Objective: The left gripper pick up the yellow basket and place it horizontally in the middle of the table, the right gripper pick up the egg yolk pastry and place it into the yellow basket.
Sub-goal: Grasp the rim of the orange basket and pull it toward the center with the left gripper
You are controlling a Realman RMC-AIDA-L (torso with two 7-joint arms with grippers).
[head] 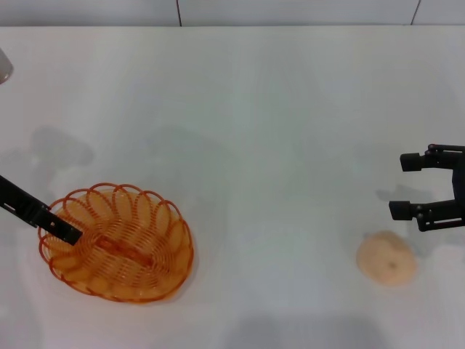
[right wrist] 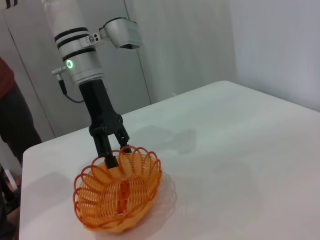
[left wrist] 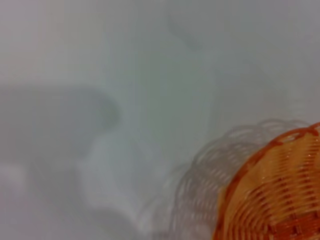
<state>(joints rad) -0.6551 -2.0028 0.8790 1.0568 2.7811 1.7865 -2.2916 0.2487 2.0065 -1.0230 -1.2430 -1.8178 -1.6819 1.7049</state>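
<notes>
The yellow basket (head: 123,251) sits at the near left of the white table (head: 254,131), tilted. My left gripper (head: 69,234) reaches in from the left and is open around the basket's left rim. The right wrist view shows its fingers (right wrist: 108,152) straddling the rim of the basket (right wrist: 125,195), below the white-silver arm section with the green ring. The left wrist view shows only part of the basket (left wrist: 275,195) and its shadow. The egg yolk pastry (head: 386,259) lies at the near right. My right gripper (head: 398,186) is open and empty, just behind the pastry.
A white object (head: 3,65) pokes in at the far left edge. The right wrist view shows a person in dark red (right wrist: 10,100) standing beyond the table's far corner, and grey wall panels behind.
</notes>
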